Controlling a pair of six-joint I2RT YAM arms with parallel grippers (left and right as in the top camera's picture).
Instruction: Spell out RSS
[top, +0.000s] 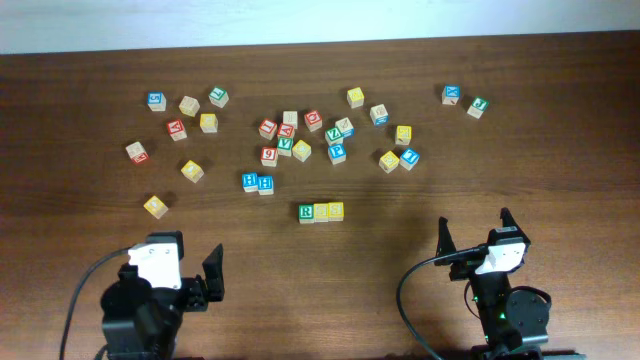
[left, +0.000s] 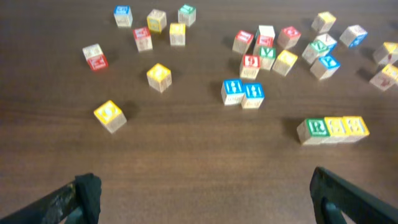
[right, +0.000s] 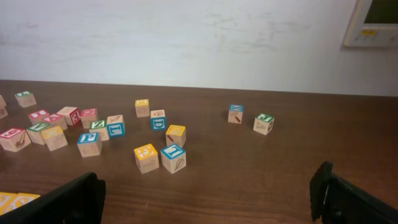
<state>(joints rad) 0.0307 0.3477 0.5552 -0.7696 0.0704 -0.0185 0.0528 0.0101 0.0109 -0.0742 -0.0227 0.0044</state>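
Three cubes stand touching in a row at the table's middle front: the green R cube (top: 306, 212) on the left, then two yellow-faced cubes (top: 321, 211) (top: 336, 210). The left wrist view shows the same row: R cube (left: 316, 129), yellow cubes (left: 336, 127) (left: 355, 126). Only a yellow edge of the row (right: 12, 200) shows in the right wrist view. My left gripper (top: 207, 275) is open and empty near the front left, well back from the row. My right gripper (top: 473, 232) is open and empty at the front right.
Two blue H cubes (top: 257, 183) sit just left of and behind the row. Several loose letter cubes are scattered across the far half of the table, among them a yellow one (top: 155, 206) at the left and a blue and green pair (top: 464, 99) at the far right.
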